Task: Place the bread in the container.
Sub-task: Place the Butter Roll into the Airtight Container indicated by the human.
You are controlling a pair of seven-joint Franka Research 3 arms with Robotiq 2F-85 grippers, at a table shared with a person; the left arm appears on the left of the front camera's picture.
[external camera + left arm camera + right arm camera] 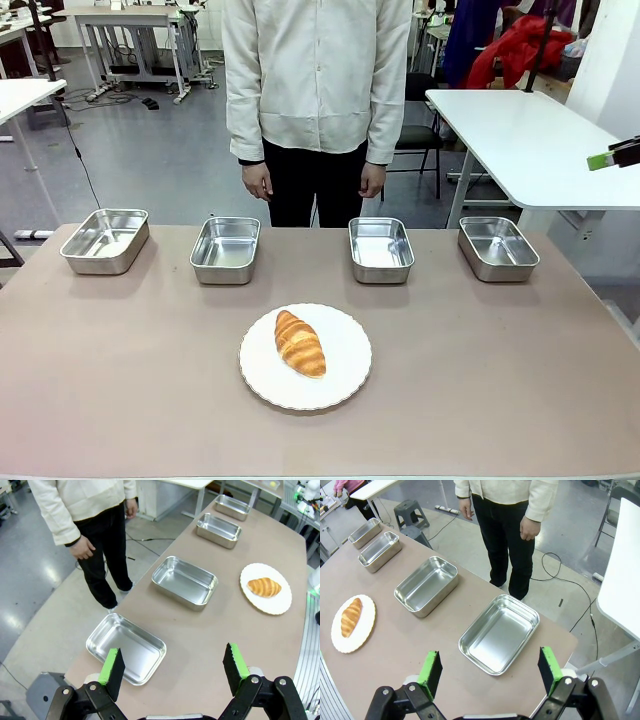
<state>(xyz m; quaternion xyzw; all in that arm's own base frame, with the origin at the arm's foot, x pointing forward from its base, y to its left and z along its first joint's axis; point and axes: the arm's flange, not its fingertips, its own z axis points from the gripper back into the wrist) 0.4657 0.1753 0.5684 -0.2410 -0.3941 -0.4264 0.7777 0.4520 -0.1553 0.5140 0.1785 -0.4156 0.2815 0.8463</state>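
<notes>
Not started: croissant (300, 343) on white plate (348, 385) mid-table, four steel pans (224, 274) empty beyond it. Left gripper (172, 662) & right gripper (487, 667) both spread wide, holding nothing. Next: reach down, pinch croissant.

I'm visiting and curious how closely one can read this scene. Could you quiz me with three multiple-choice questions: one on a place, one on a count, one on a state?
1. Where does the croissant lie?
A. in the person's hand
B. on the white plate
C. on the floor

2. How many steel pans stand on the table?
A. two
B. three
C. four

3. How is the left claw?
A. open and empty
B. shut on the croissant
C. shut on a pan

Answers:
1 B, it rests in the middle of the plate.
2 C, four stand in a row along the far edge.
3 A, its green pads stand wide apart with nothing between.
</notes>
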